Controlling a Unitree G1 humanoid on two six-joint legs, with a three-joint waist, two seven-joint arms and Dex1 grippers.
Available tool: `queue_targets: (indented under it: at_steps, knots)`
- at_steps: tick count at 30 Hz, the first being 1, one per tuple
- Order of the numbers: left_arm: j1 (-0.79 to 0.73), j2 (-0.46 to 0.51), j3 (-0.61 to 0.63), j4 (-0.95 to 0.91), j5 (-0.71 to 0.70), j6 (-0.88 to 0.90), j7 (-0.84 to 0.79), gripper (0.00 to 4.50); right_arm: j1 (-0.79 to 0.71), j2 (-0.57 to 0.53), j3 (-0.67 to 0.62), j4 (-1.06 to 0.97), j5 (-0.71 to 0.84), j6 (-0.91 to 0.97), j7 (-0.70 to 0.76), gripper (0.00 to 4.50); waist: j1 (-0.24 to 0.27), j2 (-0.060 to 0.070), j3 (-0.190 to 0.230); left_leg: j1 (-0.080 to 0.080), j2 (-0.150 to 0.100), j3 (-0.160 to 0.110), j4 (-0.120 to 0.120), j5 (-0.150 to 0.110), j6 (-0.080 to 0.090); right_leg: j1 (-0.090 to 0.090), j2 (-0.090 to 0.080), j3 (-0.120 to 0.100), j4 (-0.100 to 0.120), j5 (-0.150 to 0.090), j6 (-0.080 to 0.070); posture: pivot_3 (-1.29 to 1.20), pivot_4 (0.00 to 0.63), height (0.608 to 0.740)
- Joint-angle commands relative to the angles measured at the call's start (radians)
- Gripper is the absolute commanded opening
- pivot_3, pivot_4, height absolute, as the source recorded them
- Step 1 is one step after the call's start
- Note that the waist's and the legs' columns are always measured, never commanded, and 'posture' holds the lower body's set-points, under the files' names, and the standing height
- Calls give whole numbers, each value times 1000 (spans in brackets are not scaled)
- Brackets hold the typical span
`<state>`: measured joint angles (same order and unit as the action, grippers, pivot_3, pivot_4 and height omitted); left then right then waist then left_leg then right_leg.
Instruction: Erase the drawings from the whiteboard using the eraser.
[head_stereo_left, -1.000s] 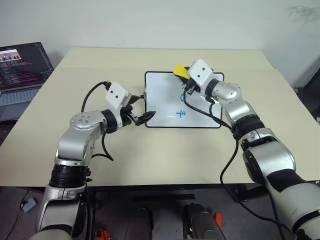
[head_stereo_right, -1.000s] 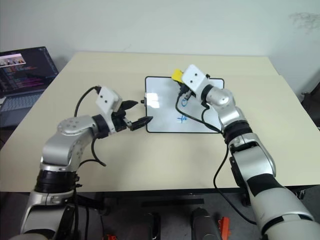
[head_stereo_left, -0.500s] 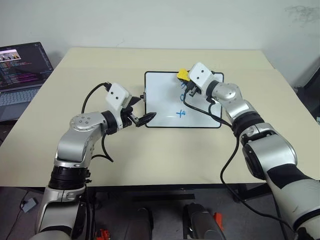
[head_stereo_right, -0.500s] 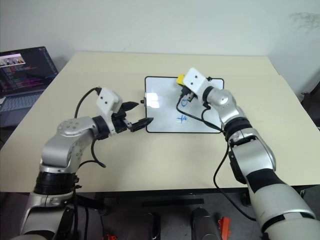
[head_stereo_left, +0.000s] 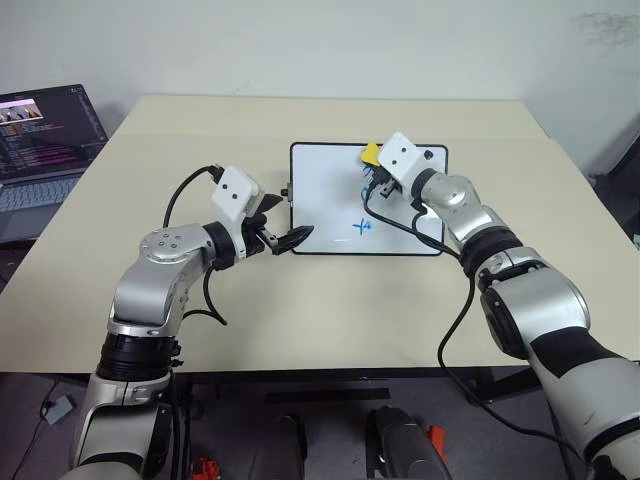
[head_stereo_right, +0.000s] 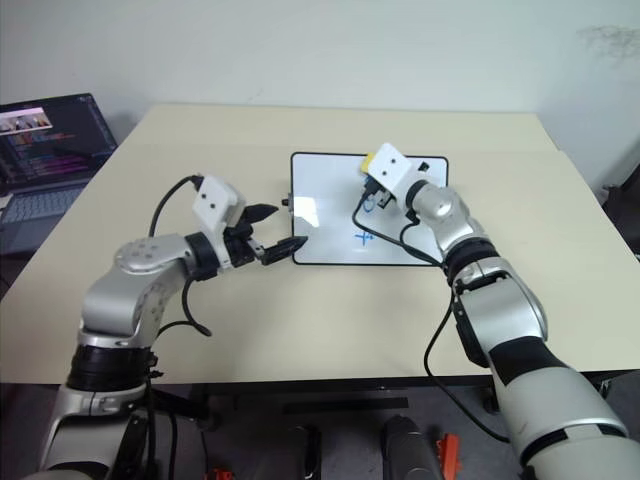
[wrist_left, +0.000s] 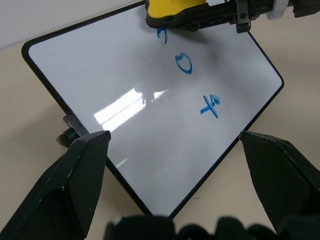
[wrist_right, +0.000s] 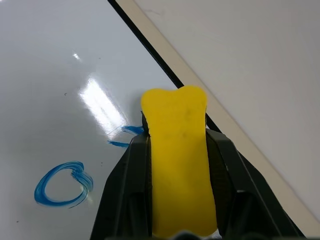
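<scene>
At the far left edge sits a laptop (head_stereo_left: 40, 150), well clear of the work. Moving right, the left gripper (head_stereo_left: 283, 237) rests at the lower left corner of the whiteboard (head_stereo_left: 320, 205), jaws spread wide with nothing between them; whether a finger actually presses the frame I cannot tell. That matters: if the board is not truly pinned, a wiping push could slide it across the table (head_stereo_left: 300, 310) and the stroke would skid instead of clean.

In the centre of the board the drawings run in a column: the cross (head_stereo_left: 361, 227) lowest, the circle (wrist_left: 183, 64) above it, and the top squiggle (wrist_left: 162, 35) half hidden. At the upper right of the board, the right gripper (head_stereo_left: 378, 172) is clamped on the eraser (wrist_right: 179, 150), whose tip sits right at that squiggle.

The eraser pokes out past the fingers, so heavy pressure might twist it in the grip. It also lies close to the board's top edge; a stroke outward could run off onto the frame.
</scene>
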<state>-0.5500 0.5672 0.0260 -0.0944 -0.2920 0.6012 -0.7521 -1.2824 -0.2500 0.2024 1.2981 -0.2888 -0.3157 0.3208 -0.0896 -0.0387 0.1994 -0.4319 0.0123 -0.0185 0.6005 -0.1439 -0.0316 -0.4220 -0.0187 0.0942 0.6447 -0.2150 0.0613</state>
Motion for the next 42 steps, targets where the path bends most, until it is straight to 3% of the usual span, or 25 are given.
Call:
queue_targets:
  at_steps: [1, 22, 34, 42]
  knots:
    - [2, 17, 7, -46, -3, -11, 5, 4500, -11, -3, 7, 5, -23, 26, -17, 1107, 0, 0, 0, 0, 0, 0, 0, 0, 0, 0, 0, 0, 0, 0, 0, 0, 150, 740]
    - [0, 18, 5, -42, -2, -12, 6, 4500, 26, -23, 67, -2, -56, 28, 159, 1102, -9, 0, 0, 2, 0, -1, 2, 0, 0, 2, 0, 0, 1, 0, 0, 0, 150, 740]
    - [-3, 18, 2, -39, 1, -15, 4, 4500, -38, -58, -40, 3, 17, 135, 19, 1102, -4, 0, 0, 2, 0, -1, 3, 0, 0, 2, 0, 0, 1, 0, 0, 0, 150, 740]
    - [-11, 15, -2, -32, 4, -19, 4, 4500, -48, -51, -66, -5, 29, 154, 27, 1102, -4, 0, 0, 2, 0, -1, 2, 0, 0, 2, 0, 0, 1, 0, 0, 0, 150, 740]
